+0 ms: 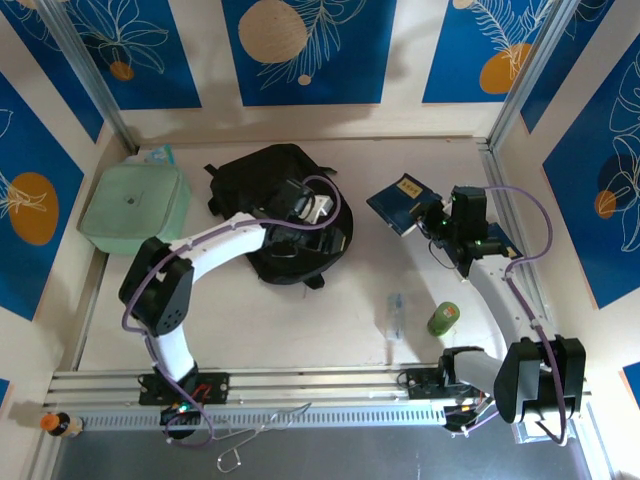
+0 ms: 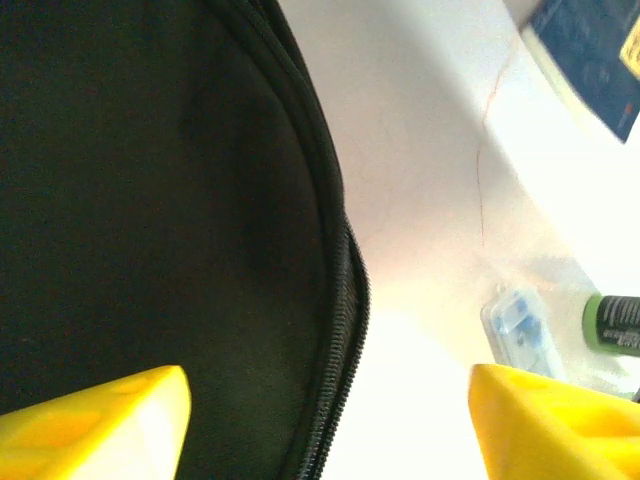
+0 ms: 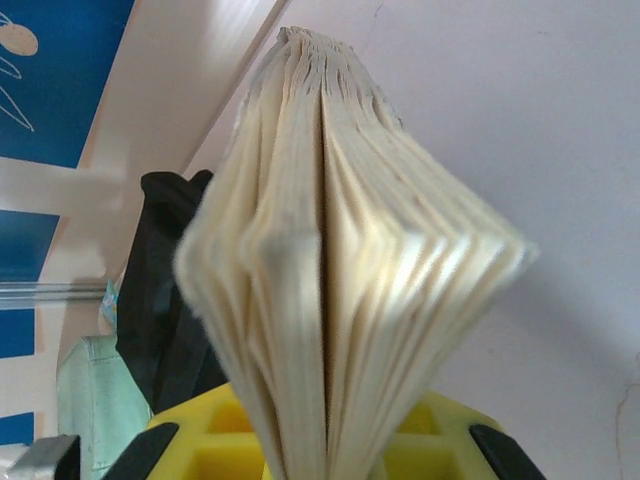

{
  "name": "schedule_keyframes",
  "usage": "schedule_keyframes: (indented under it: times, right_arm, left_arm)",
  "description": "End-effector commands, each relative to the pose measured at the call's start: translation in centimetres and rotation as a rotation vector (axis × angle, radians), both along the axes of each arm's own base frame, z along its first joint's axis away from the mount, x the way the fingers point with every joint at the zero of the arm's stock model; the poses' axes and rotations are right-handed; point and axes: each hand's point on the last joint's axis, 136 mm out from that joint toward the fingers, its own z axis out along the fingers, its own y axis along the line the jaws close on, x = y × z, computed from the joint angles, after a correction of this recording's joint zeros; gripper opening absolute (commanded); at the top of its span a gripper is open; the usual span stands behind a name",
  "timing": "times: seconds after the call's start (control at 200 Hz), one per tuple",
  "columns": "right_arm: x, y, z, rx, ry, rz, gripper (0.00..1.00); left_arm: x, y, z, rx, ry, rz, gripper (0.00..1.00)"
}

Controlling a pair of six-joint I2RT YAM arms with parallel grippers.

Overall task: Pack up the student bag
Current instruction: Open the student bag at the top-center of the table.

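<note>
The right claw (image 1: 428,222) is gripping a blue book (image 1: 396,201) right of the student bag (image 1: 265,170), whose zip (image 2: 345,300) the released left claw (image 2: 328,400) is straddling.

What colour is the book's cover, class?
Dark blue with a yellow label; the book shows best in the top external view.

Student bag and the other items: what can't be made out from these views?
student bag opening: top view, covered by the left gripper and its arm.
book title: too small in the top view; right wrist view faces its fanned pages.
clear packet contents: blurred in left wrist view, tiny from above.
green cylinder: cut off by the left wrist view's right edge.
</note>
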Motion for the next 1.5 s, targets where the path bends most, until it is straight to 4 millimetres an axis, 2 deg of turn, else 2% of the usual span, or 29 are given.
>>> schedule_keyframes:
  times: [0.0, 0.33, 0.47, 0.68, 0.845, 1.065, 1.28, 1.495]
  right_arm:
    - [-0.1, -0.3, 1.1, 0.0, -0.042, -0.003, 0.0]
    - [-0.6, -0.5, 0.5, 0.008, -0.033, -0.005, 0.0]
    - [-0.7, -0.5, 0.2, 0.017, -0.027, -0.007, 0.0]
    - [-0.8, -0.4, 0.1, 0.02, -0.023, -0.002, 0.0]
    - [-0.8, -0.4, -0.3, 0.023, -0.015, -0.003, 0.0]
    - [-0.9, -0.4, 0.1, 0.017, -0.024, 0.001, 0.0]
    - [-1.5, 0.2, 1.0, 0.024, -0.053, 0.043, 0.0]
    - [-3.3, 4.2, 0.9, 0.095, -0.044, 0.191, 0.0]
  left_arm:
    - [-0.5, -1.3, -0.7, 0.007, 0.024, -0.044, 0.64]
    - [0.9, -2.4, -1.5, 0.02, 0.018, -0.034, 0.39]
    - [1.7, -2.8, -1.7, 0.022, 0.007, -0.029, 0.35]
    - [1.7, -2.9, -2.9, 0.048, 0.032, -0.034, 0.32]
    - [1.7, -2.8, -2.8, 0.054, 0.037, -0.037, 0.19]
    - [2.4, -2.6, 0.2, 0.023, -0.026, -0.03, 0.0]
    - [4.8, 0.5, 5.1, -0.023, -0.141, 0.081, 0.0]
    - [6.3, 2.0, 10.4, -0.118, -0.274, 0.133, 0.0]
